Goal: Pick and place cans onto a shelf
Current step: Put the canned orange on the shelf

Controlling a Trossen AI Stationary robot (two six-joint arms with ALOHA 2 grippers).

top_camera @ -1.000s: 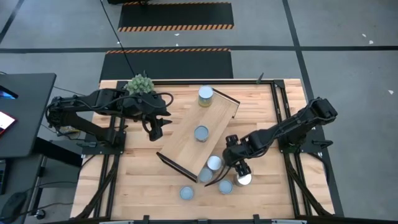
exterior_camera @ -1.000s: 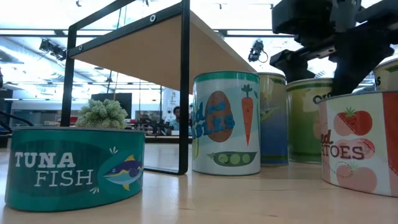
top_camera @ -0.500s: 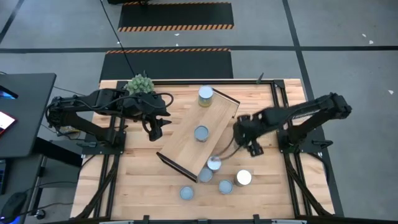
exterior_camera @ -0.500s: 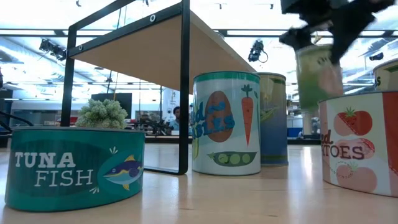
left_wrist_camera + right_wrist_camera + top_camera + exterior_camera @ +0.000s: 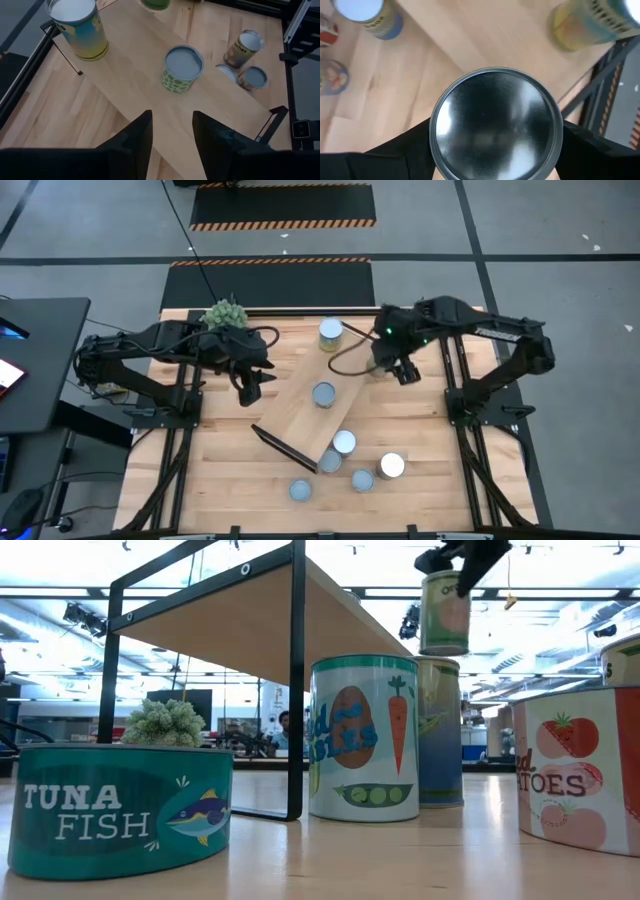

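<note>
My left fingers (image 5: 251,387) hover parted and empty by the long light-wood shelf (image 5: 300,416), which carries two silvery-topped cans (image 5: 324,394). My right fingers (image 5: 384,365) clamp a green-labelled can (image 5: 445,612) above the shelf's far end.

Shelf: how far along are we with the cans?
Done: a yellow-labelled can and a green-dotted can stand on the light-wood shelf. In hand: the right gripper holds a green-labelled can near the shelf's far end. Remaining: about five cans on the tabletop. The left gripper hovers open beside the shelf.
</note>
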